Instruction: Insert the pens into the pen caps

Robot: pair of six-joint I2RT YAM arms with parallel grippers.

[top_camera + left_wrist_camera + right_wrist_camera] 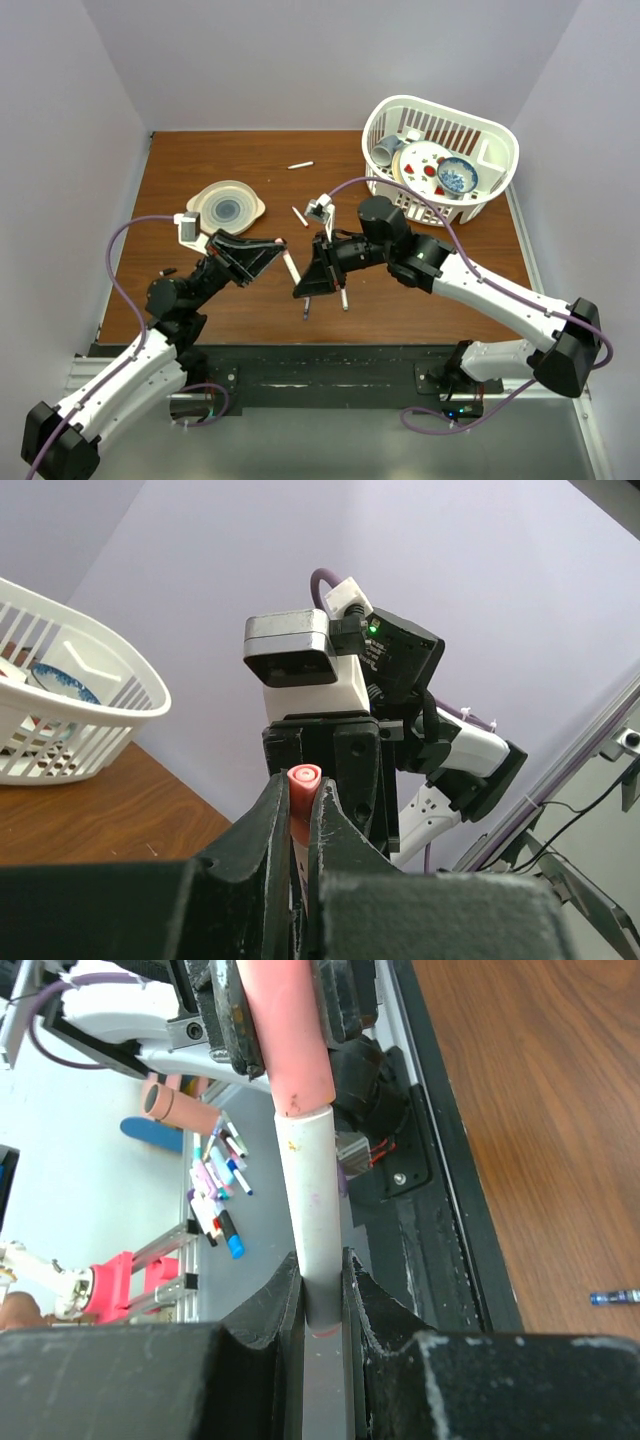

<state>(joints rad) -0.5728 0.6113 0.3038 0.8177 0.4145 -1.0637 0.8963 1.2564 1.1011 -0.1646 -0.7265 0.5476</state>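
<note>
A white-barrelled pen (310, 1190) with a pink pen cap (290, 1040) on its end hangs above the table between both grippers. My left gripper (303, 790) is shut on the pink cap (304, 777), whose tip pokes out past the fingertips. The white barrel is clamped in my shut right gripper (322, 1265). From above, the left gripper (281, 248) and the right gripper (298, 288) meet tip to tip over the front middle of the table. Three more pens (300, 165) (299, 215) (343, 297) lie loose on the wood, along with a dark-barrelled pen (306, 307). No loose caps show.
A white basket (385, 115) with plates, a bowl and a cup stands at the back right. A beige plate (225, 208) with a blue centre lies at the left. The table's front edge and a black rail (330, 370) run on the near side of the grippers.
</note>
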